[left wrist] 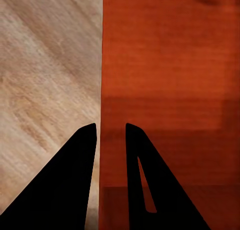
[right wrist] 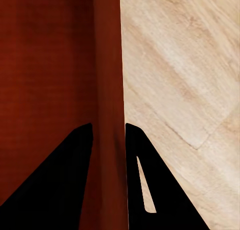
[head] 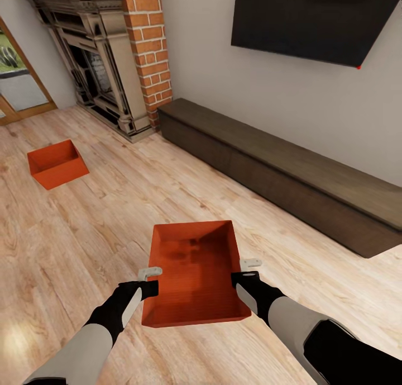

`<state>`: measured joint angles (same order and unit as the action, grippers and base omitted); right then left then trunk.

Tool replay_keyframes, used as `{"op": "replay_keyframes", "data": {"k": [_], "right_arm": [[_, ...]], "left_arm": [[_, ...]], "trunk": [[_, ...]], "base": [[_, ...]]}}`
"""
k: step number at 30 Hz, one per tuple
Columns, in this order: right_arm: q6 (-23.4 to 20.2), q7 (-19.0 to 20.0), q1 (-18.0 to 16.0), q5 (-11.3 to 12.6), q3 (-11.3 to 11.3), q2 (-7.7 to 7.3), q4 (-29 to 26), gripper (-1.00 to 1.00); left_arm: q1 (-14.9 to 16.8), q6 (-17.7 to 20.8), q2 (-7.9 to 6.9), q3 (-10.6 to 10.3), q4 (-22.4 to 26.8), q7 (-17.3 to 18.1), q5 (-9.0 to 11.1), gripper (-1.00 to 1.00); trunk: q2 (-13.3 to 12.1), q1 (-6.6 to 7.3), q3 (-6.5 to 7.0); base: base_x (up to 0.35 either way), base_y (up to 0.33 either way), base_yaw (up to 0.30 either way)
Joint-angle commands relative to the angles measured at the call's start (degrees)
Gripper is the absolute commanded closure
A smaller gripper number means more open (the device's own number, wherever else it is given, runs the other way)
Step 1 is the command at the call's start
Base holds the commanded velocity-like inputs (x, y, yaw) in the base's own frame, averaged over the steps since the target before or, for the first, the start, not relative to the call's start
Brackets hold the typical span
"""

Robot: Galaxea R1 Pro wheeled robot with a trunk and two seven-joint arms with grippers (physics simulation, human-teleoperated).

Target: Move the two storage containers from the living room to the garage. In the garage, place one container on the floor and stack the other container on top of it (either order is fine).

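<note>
An orange-red storage container [head: 192, 276] lies straight in front of me over the living room's light wood-plank floor [head: 84, 234]. My left gripper [head: 151, 280] is shut on its left side wall. My right gripper [head: 247, 269] is shut on its right side wall. The left wrist view has that gripper [left wrist: 110, 127] astride the container's wall [left wrist: 165, 90], one finger on each side. The right wrist view has the right gripper [right wrist: 109, 126] clamped on the other wall [right wrist: 107, 65]. Whether the bin rests on the planks I cannot tell. The second storage container [head: 57, 164] sits on the floor at the far left.
A long dark low cabinet [head: 290, 172] runs along the wall on the right, under a dark wall TV [head: 318, 16]. A brick fireplace [head: 100, 66] stands ahead at the left, with a glass door [head: 17, 77] beside it.
</note>
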<state>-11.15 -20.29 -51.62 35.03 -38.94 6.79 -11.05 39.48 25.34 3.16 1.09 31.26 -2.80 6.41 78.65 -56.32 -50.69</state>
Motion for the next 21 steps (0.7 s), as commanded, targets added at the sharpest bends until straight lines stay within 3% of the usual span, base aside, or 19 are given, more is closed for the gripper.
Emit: {"op": "replay_keyframes", "data": {"k": [1, 21], "right_arm": [[0.3, 0.4, -0.1, -0.2, -0.9, -0.07, -0.4, 1.0], [0.3, 0.4, -0.1, -0.2, -0.8, -0.02, -0.4, 1.0]], "left_arm": [[0.0, 0.4, -0.08, 0.1, -0.1, -0.7, -0.4, 1.0], [0.0, 0.4, -0.01, 0.1, -0.1, -0.7, -0.4, 1.0]], "trunk": [[-0.4, 0.23, 0.15], [-8.4, 4.62, 3.74]], "base": [[0.0, 0.0, 0.0], [0.0, 0.0, 0.0]]}}
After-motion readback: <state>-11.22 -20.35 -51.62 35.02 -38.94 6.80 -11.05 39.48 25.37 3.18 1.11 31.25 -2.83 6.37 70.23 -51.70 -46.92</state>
